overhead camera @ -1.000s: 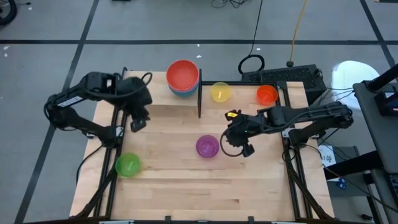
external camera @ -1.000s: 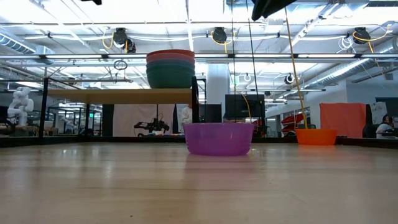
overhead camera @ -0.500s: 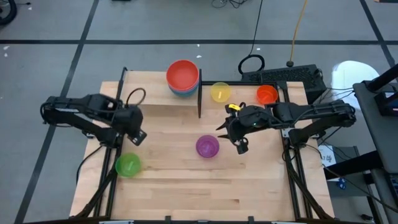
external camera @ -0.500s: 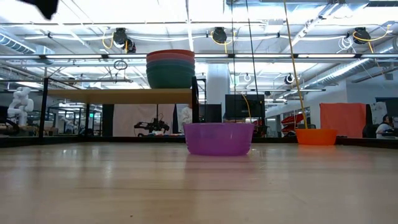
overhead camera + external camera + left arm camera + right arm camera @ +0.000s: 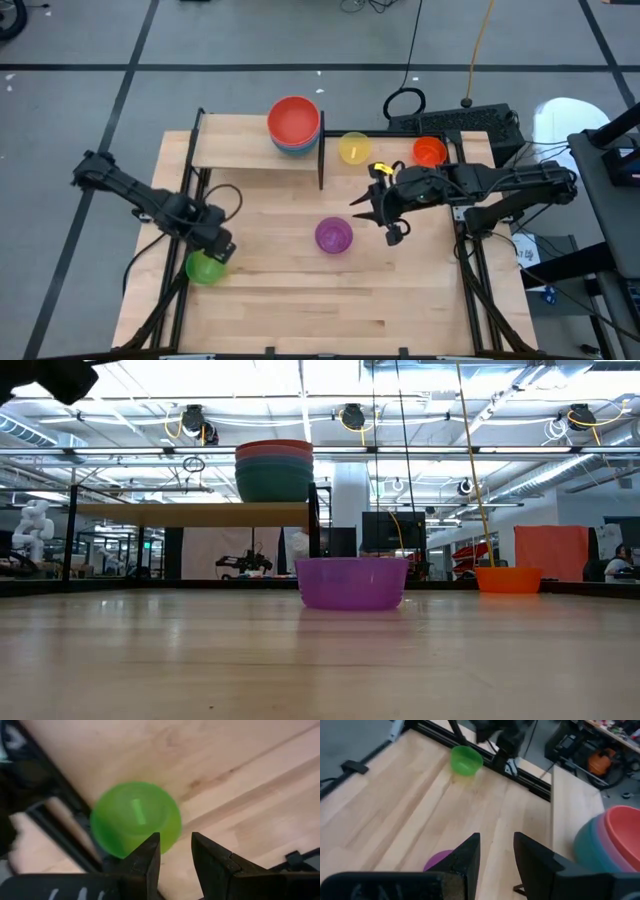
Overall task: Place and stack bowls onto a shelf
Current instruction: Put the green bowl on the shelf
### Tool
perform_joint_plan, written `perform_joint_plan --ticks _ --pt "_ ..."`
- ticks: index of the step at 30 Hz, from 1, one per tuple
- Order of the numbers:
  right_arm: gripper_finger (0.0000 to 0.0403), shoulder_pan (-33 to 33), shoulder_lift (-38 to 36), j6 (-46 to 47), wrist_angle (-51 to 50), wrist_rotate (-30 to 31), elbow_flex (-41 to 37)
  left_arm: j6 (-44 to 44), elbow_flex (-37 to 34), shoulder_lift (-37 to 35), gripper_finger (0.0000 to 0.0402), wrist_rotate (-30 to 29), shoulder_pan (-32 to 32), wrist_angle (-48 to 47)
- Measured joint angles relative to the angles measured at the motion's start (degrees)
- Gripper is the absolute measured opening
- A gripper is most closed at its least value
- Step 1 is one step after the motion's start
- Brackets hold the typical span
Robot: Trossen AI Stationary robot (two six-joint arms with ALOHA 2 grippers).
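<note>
A green bowl (image 5: 203, 269) sits on the table near its left edge; my left gripper (image 5: 219, 249) hangs part open well above it, pointing down. A purple bowl (image 5: 333, 236) stands mid-table. My right gripper (image 5: 372, 215) hovers part open to its right, slanting down toward the left, with nothing between its fingers. A stack of larger bowls (image 5: 293, 125), red on top, rests on the shelf (image 5: 240, 152). A yellow bowl (image 5: 354, 148) and an orange bowl (image 5: 429, 152) stand at the far right.
The shelf's black upright end bar (image 5: 321, 160) stands between the stack and the yellow bowl. Black frame rails (image 5: 180, 290) run along the table's left and right sides. A keyboard (image 5: 455, 122) and cables lie beyond the far right corner.
My left gripper has swung from beside the shelf toward the table's near edge and down, rolling its wrist, and now hangs over the green bowl. My right gripper has risen a little and tipped nearer to level. No bowl has moved.
</note>
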Motion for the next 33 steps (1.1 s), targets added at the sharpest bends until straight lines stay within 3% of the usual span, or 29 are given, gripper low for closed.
perform_joint_plan --ticks 10,33 --pt "0.0114 0.0 -0.2 -0.7 -0.1 1.8 0.0 -9.2 -9.1 0.0 0.0115 -0.1 -4.5 11.8" --pt "0.0114 0.0 -0.2 -0.8 -0.1 1.6 0.0 -15.6 -23.2 0.0 0.0115 -0.5 -9.0 28.9"
